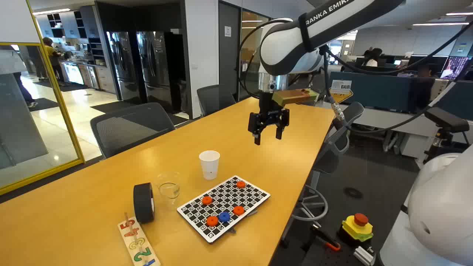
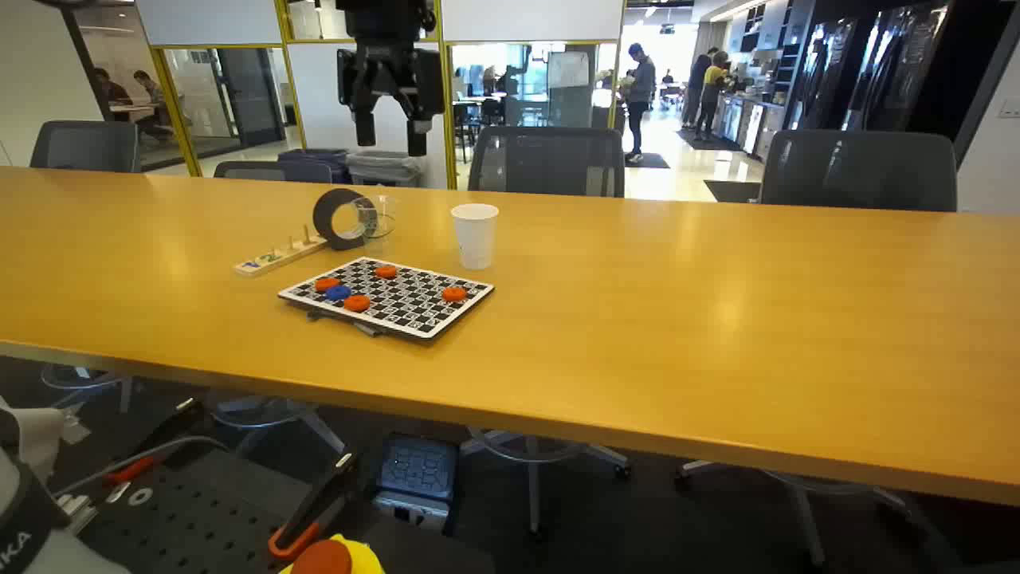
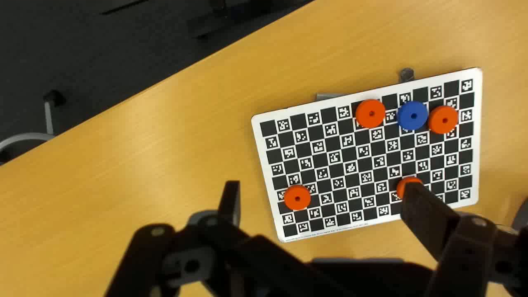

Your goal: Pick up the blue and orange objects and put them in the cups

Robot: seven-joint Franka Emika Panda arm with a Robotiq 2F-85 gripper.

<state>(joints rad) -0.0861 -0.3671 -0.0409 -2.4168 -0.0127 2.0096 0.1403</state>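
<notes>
In the wrist view the gripper [image 3: 321, 198] reaches up from the bottom edge, its fingers [image 3: 229, 202] spread wide, one left of lower centre, one at lower right; the checkered board [image 3: 359, 165] fills much of the right half, and on it the blue disc [image 3: 406, 117] lies at upper right, above the fingertips in the frame and between two of the four orange discs [image 3: 365, 112]; a third orange disc sits near lower centre, between the fingertips in the frame; the fourth is partly hidden by the finger at lower right.

In an exterior view the gripper hangs above the table [image 1: 221, 136], right of centre; the discs appear below and left of it; the white paper cup [image 1: 210, 165] stands upright near the frame's centre, the clear cup [image 1: 169, 190] at its lower left, near the black roll [image 1: 142, 203].
</notes>
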